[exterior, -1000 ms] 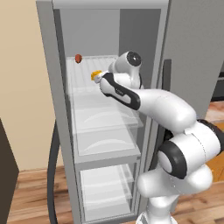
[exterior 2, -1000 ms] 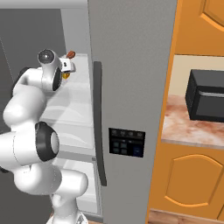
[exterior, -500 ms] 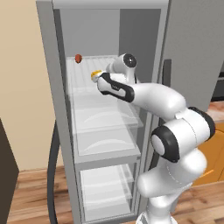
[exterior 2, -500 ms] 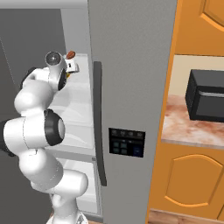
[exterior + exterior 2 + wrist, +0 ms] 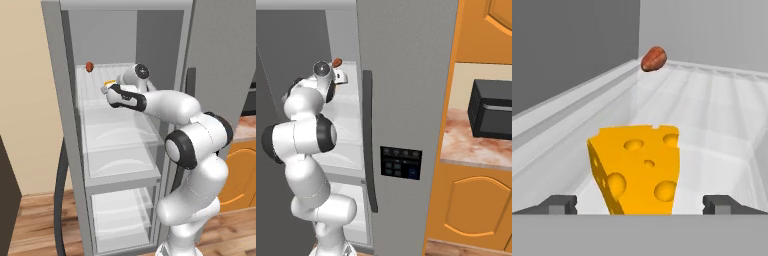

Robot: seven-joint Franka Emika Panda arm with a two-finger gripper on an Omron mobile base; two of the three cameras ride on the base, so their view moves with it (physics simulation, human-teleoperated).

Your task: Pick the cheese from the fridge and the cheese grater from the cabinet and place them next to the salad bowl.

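Item: the cheese (image 5: 639, 170), a yellow-orange wedge with holes, is sitting on the translucent upper shelf (image 5: 712, 125) inside the fridge (image 5: 55, 100). In the hand view it is standing between the two dark fingertips (image 5: 559, 204), with clear space showing on either side; neither tip is touching it. In the left base view a sliver of the cheese (image 5: 108, 82) is showing just beyond the arm's hand.

Tool (image 5: 639, 206): its jaws are standing wide apart, straddling the wedge and holding nothing. In the left base view the tool (image 5: 105, 90) is reaching into the fridge at the level of the upper shelf.

Further along the same shelf, near the back corner by the side wall, a small reddish-brown round item (image 5: 653, 58) is lying well apart from the cheese; it is also showing in the left base view (image 5: 89, 66) and the right base view (image 5: 336, 62).

Surroundings: the grey fridge door (image 5: 406, 100) with its dark vertical handle (image 5: 369, 145) and control panel (image 5: 401, 162) is filling the middle of the right base view. To its right, a black microwave (image 5: 491, 116) is resting on a mottled surface (image 5: 466, 145) above orange cabinets (image 5: 471, 205).
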